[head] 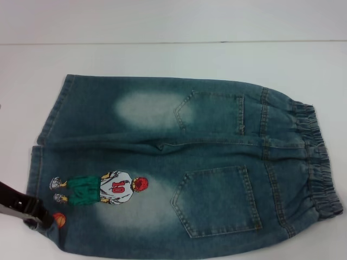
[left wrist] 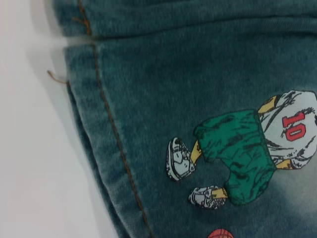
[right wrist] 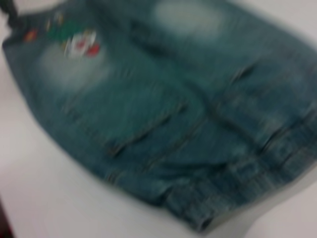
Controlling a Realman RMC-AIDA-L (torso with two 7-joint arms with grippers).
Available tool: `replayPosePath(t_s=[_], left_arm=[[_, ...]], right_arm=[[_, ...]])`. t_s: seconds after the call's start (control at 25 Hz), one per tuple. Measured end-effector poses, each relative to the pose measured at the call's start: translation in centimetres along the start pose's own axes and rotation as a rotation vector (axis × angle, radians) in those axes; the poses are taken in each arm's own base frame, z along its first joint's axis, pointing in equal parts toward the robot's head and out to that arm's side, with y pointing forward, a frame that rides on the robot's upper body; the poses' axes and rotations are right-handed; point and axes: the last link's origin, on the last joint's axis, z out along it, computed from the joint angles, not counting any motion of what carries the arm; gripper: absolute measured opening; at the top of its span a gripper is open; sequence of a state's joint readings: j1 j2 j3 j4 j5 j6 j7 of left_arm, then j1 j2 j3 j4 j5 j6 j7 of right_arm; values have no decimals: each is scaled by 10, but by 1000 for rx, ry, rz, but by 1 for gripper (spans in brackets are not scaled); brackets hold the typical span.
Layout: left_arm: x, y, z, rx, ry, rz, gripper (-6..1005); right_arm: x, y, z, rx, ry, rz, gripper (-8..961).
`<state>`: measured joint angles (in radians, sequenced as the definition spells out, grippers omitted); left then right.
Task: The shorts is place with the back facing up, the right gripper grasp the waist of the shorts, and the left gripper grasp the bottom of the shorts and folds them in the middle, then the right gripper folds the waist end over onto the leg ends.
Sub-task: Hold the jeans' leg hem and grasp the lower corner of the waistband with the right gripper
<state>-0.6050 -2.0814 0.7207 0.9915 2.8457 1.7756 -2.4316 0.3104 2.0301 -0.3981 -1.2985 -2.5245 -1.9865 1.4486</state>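
Observation:
The shorts (head: 179, 162) lie flat with the back up, both patch pockets showing. The waist of the shorts (head: 320, 157) is the ruffled band at the right end. The bottom of the shorts (head: 40, 157), with its stitched hems (left wrist: 106, 129), is at the left, by the cartoon player (head: 103, 188) (left wrist: 247, 148). My left gripper (head: 37, 216) reaches in from the lower left and sits at the near leg's hem, right beside the orange ball (head: 59, 219). The right gripper is out of view; its wrist view looks down on the shorts (right wrist: 163, 99) from the waistband (right wrist: 237, 188) side.
The shorts rest on a white table (head: 162, 59), with bare surface beyond them and to the left of the hems. A loose orange thread (left wrist: 57, 78) sticks out from the hem.

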Motion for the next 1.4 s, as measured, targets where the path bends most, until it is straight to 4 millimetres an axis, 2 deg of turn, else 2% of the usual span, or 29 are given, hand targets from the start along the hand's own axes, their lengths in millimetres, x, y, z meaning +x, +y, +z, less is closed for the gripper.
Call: replayPosePath(t_s=[0.32,0.96,1.4], left_arm=[[2,1,0,9,1,8,92],[3,5,3,0,-2,4,91],[-1,3,5,-4,-9,-10,92]], right_arm=[[-10,1,21,-107,123,6,906],[-15,6,40,-201,100,-54,906],[-17,3,45,-201,114,-52,899]])
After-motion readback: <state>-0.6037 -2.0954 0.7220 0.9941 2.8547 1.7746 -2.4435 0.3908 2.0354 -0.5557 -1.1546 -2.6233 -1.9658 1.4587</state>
